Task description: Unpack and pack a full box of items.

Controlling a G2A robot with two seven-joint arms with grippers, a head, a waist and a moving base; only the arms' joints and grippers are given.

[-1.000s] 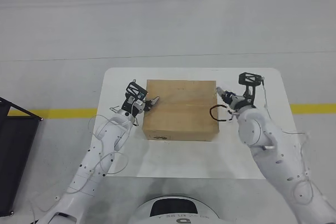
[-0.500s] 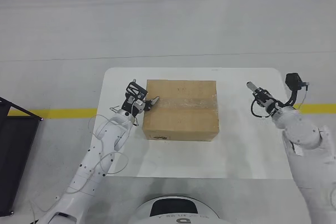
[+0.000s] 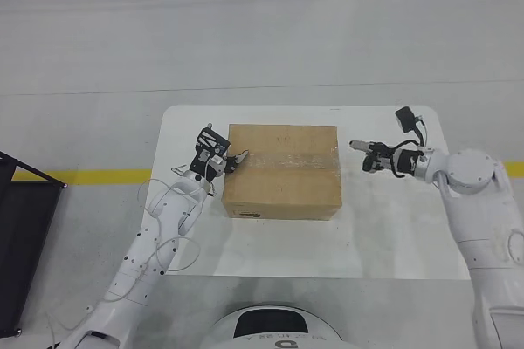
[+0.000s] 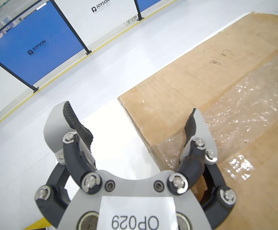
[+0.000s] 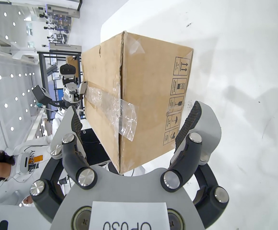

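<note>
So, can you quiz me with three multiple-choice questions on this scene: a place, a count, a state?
1. Where does the box stand? A: on the floor. B: on the white table. C: on a shelf.
2. How many boxes are on the table? A: three. B: two. C: one.
3. The box's top is: A: taped shut. B: wide open. C: cut away.
Answers: B, the table's white top surrounds it; C, a single box stands there; A, clear tape crosses the closed flaps.
</note>
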